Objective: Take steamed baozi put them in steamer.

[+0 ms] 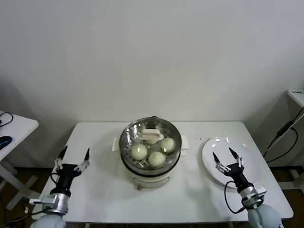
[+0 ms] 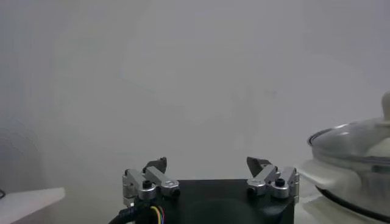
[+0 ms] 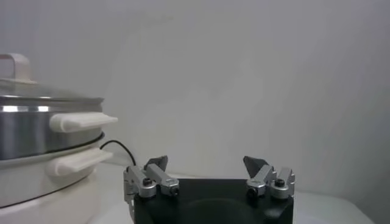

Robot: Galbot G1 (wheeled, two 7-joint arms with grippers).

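1. In the head view you see the steamer (image 1: 149, 152) in the lower middle of the frame, standing on the white table (image 1: 104, 190). Its steel wall sits on a white base with side handles.
2. Look through the glass lid (image 1: 150, 137) that covers the steamer (its white handle is on top): you can count three steamed baozi (image 1: 156, 158) clearly on the perforated tray, and a fourth pale shape lies partly hidden under the lid handle.
3. Your left gripper (image 1: 74, 155) is at the lower left of the head view, above the table's left end and well apart from the steamer. Its fingers are spread wide and nothing is between them.
4. The left wrist view agrees: the left gripper (image 2: 207, 163) has both fingertips splayed against the bare wall, with the lidded steamer (image 2: 353, 164) at the right edge of that frame.
5. Your right gripper (image 1: 224, 155) is at the lower right of the head view, over the flat white plate (image 1: 237, 178). It is released too, with nothing held.
6. In the right wrist view the right gripper (image 3: 206, 162) shows the same wide gap, and the steamer (image 3: 42, 146) fills the left edge of the frame, lid on.
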